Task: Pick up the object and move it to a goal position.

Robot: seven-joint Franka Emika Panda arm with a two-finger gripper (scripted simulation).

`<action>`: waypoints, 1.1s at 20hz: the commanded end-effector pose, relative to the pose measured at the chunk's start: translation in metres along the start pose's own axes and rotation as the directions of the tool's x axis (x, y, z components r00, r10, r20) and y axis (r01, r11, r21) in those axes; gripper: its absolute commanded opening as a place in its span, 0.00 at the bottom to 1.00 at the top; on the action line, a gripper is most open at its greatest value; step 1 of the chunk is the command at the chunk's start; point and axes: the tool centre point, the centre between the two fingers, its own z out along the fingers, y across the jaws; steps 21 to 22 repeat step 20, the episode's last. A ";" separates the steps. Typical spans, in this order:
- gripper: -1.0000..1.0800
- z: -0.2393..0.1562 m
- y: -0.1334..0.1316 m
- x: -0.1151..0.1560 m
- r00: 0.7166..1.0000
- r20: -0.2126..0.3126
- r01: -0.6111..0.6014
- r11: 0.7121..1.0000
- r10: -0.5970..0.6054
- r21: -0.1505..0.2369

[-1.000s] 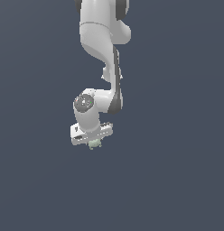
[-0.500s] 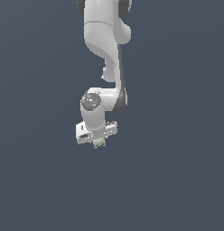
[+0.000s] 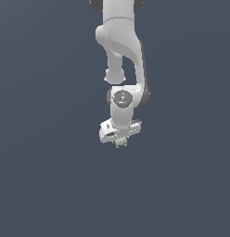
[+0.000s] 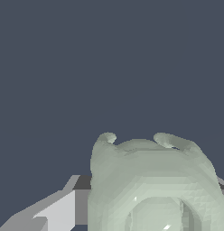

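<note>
Right up close in the wrist view we see the object (image 4: 154, 185), a pale grey-green lump with little bumps on its edge and a round hollow in its face. It fills the space by the pincer, and a grey finger (image 4: 50, 212) sits just beside it, touching its side. In the exterior view we see the object (image 3: 120, 142) as a tiny green bit poking out just under the middle of the white gripper (image 3: 119, 137). It is much narrower than the pincer's wide bar. The pincer looks clenched on the object, holding it tight between its fingers. Farther up, the white arm (image 3: 120, 55) hangs down from above. Behind it all we see only a plain dark blue-grey background (image 3: 42, 185).
</note>
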 end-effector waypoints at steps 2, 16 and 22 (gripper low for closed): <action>0.00 -0.002 -0.043 0.004 1.000 0.000 0.001 1.000 -0.001 0.000; 0.00 -0.006 -0.130 0.017 1.000 0.000 0.001 1.000 -0.001 0.000; 0.00 -0.006 -0.128 0.018 1.000 0.000 0.001 1.000 -0.001 0.000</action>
